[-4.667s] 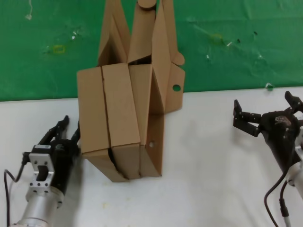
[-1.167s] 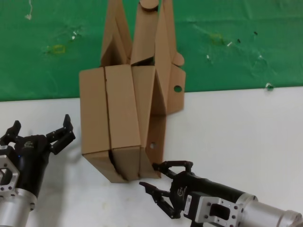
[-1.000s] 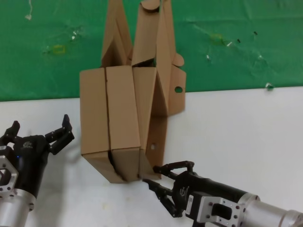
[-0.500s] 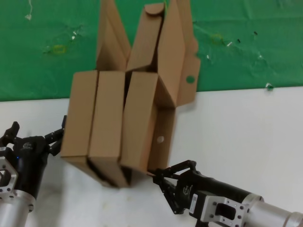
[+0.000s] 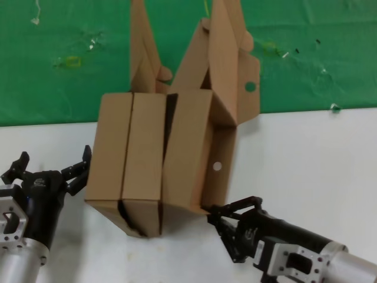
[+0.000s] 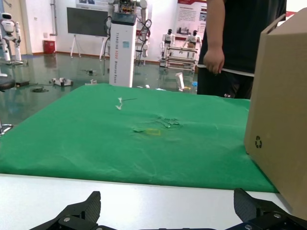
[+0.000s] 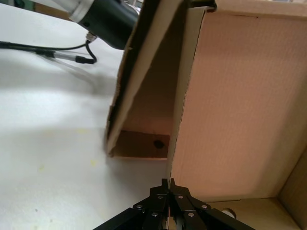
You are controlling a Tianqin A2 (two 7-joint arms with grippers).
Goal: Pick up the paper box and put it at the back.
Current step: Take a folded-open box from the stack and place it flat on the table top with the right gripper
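The paper box (image 5: 189,154), brown cardboard with its lid and flaps standing open, leans at the table's middle, straddling the line between the white tabletop and the green back surface (image 5: 312,59). My right gripper (image 5: 211,211) is shut on the lower edge of its side wall; the right wrist view shows the jaws (image 7: 169,184) pinching the thin cardboard wall of the box (image 7: 235,105). My left gripper (image 5: 54,170) is open on the table just left of the boxes, touching nothing. In the left wrist view it (image 6: 168,213) faces the green surface (image 6: 144,139).
Two same-looking brown boxes (image 5: 126,154) lean together against the paper box's left side; one shows in the left wrist view (image 6: 283,105). The white tabletop (image 5: 312,159) spreads to the right. A person (image 6: 240,43) stands beyond the green surface's far edge.
The right gripper has closed on the paper box's lower edge and pulled it right and up. A dark gap has opened between it and the paired boxes. The left gripper has barely moved.
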